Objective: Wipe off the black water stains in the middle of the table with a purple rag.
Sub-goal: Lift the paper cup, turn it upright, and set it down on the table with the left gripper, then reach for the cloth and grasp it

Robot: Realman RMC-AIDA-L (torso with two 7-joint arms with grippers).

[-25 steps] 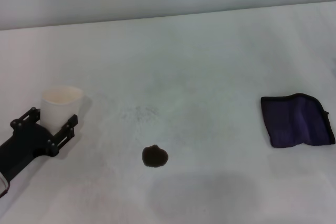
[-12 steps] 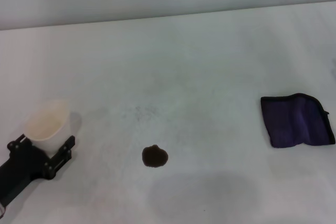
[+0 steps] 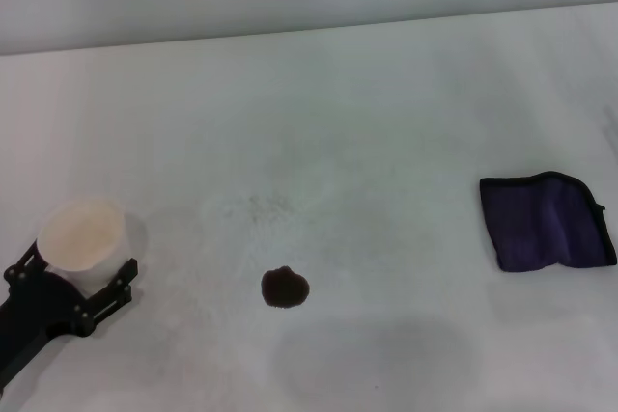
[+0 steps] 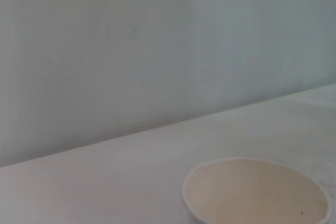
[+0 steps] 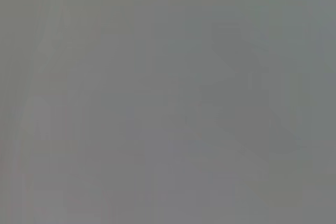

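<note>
The black water stain (image 3: 285, 288) is a small dark blot near the middle front of the white table (image 3: 367, 113). The purple rag (image 3: 547, 222), dark with black edging, lies folded flat at the right side, well away from the blot. At the front left, my left gripper (image 3: 73, 275) is opening around a white paper cup (image 3: 82, 236), its black fingers on either side of the cup. The left wrist view shows the cup's open mouth (image 4: 257, 192) from close above. My right gripper is out of view, and the right wrist view shows only plain grey.
A faint grey speckled smudge (image 3: 256, 207) lies just behind the blot. The table's far edge (image 3: 309, 34) meets a pale wall. A soft shadow (image 3: 372, 359) falls on the table in front of the blot.
My left gripper has drawn the paper cup toward the front left edge, and the cup has tipped so its mouth faces up more. The rag and blot have not moved.
</note>
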